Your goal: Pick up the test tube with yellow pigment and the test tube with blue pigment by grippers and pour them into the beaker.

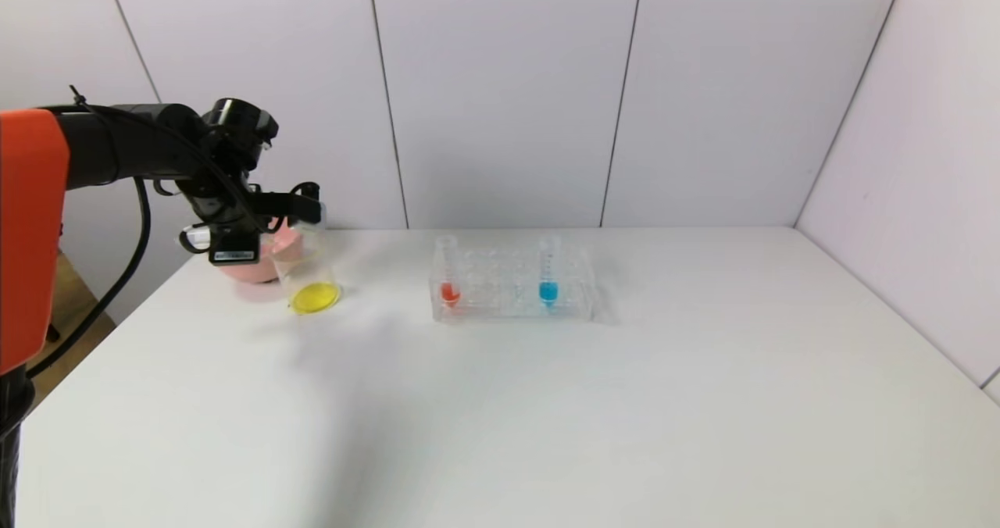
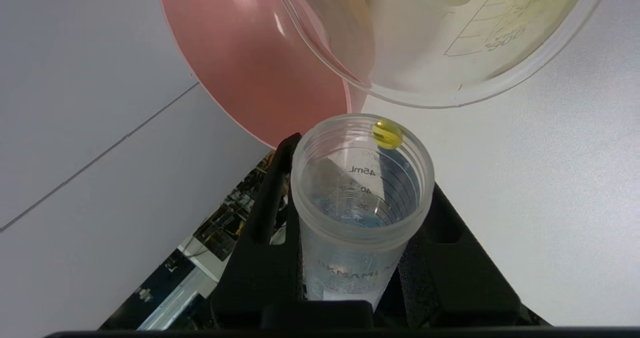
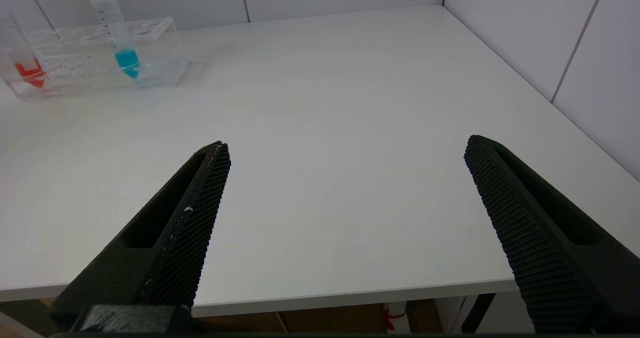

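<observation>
My left gripper (image 1: 301, 206) is shut on the yellow-pigment test tube (image 2: 360, 213) and holds it tipped, mouth toward the beaker (image 1: 307, 266). The tube looks drained, with one yellow drop (image 2: 387, 133) on its rim. The beaker holds a yellow pool at its bottom (image 1: 314, 297); in the left wrist view its rim (image 2: 450, 95) is just beyond the tube's mouth. The blue-pigment test tube (image 1: 549, 274) stands upright in the clear rack (image 1: 512, 284), and shows in the right wrist view (image 3: 122, 43). My right gripper (image 3: 345, 150) is open and empty, low over the table's near edge.
A pink bowl (image 1: 262, 266) sits right behind the beaker, touching or nearly touching it; it also shows in the left wrist view (image 2: 250, 63). A red-liquid tube (image 1: 448, 278) stands at the rack's left end. White walls close the table at the back and right.
</observation>
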